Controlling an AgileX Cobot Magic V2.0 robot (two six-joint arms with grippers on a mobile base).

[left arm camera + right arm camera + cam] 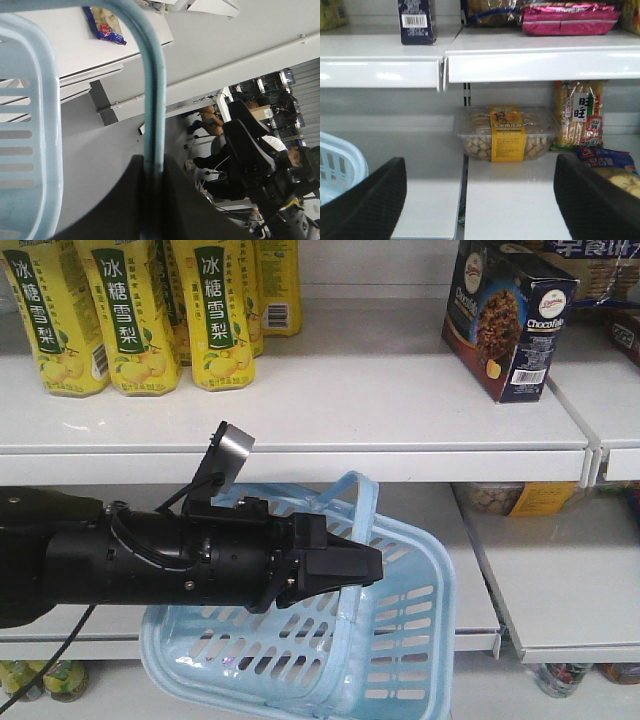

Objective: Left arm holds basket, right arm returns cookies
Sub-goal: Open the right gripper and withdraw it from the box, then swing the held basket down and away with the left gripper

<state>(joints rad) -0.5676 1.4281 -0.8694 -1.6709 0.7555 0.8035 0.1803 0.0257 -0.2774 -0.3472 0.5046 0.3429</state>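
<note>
Nearest in the front view, the left arm's gripper [345, 562] sits at mid-frame, its jaws clamped on a hoop handle of the light blue basket [400, 640]. The left wrist view confirms it — the handle runs straight down into the dark jaws at the bottom of that frame. The basket hangs tilted at lower centre, in front of the lower shelf [570, 590], and looks empty as far as its slots show.

The right gripper [480, 200] is spread wide with nothing between its fingers, which fill the lower corners of the right wrist view. Straight ahead of it on the lower shelf stands a clear tub with a yellow label [506, 134], most likely the task's cookies.

Farther off, a cereal box [510, 315] stands upright on the upper shelf [300, 410], at upper right of the front view, long axis vertical. In the right wrist view only its barcoded foot shows at upper left — so the box lies above and left of the open fingers, on the right arm's side, while the tub ahead appears already returned.
</note>
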